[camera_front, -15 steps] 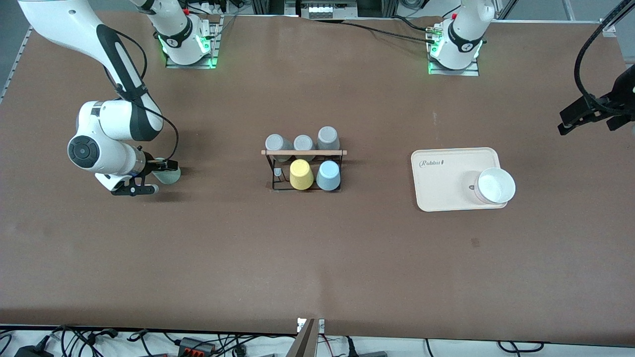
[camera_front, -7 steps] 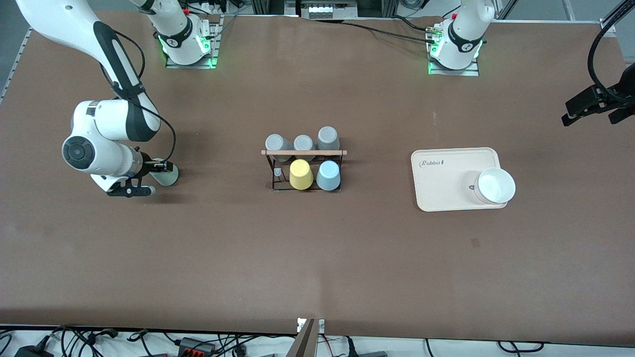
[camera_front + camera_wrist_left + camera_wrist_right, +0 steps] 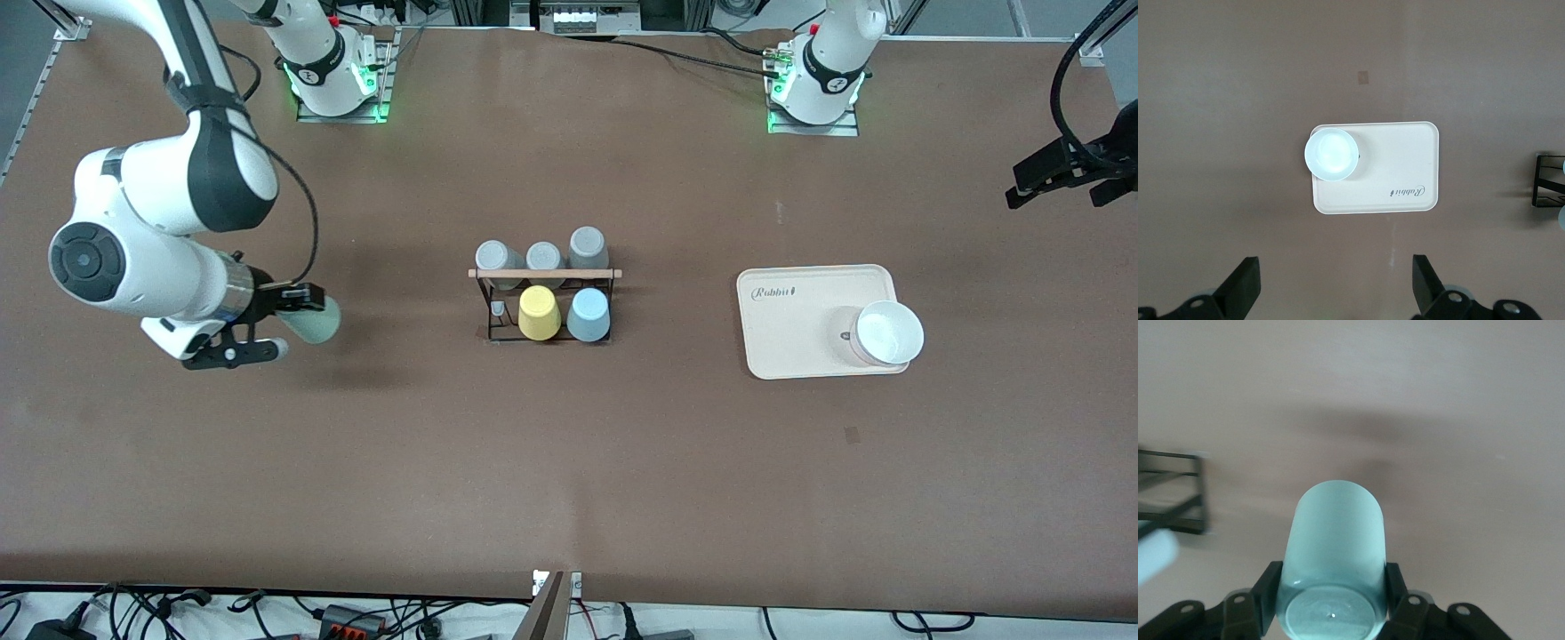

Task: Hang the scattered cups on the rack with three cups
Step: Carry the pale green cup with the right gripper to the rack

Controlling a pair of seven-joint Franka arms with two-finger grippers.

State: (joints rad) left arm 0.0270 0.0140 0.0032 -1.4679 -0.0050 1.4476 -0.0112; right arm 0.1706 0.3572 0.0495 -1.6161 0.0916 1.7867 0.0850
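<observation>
Fingers of the right hand (image 3: 283, 329) clamp the mint green tumbler (image 3: 313, 321) sideways, lifted over the worktop (image 3: 569, 462) toward the right arm's end. Mid-worktop, the rack (image 3: 544, 302) carries the light blue tumbler (image 3: 589, 316), a yellow cup (image 3: 540, 313) and three grey cups (image 3: 542, 253). The left hand (image 3: 1335, 293) waits spread open above the cream tray (image 3: 800, 329) and white bowl (image 3: 887, 333).

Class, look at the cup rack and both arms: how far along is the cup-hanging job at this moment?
Done: the light blue cup already sits on the rack beside the yellow cup. In hand: the right gripper is shut on the mint green cup, held over the table at the right arm's end. Left: carry it to the rack and hang it. The left gripper waits open, high above the cream tray.
</observation>
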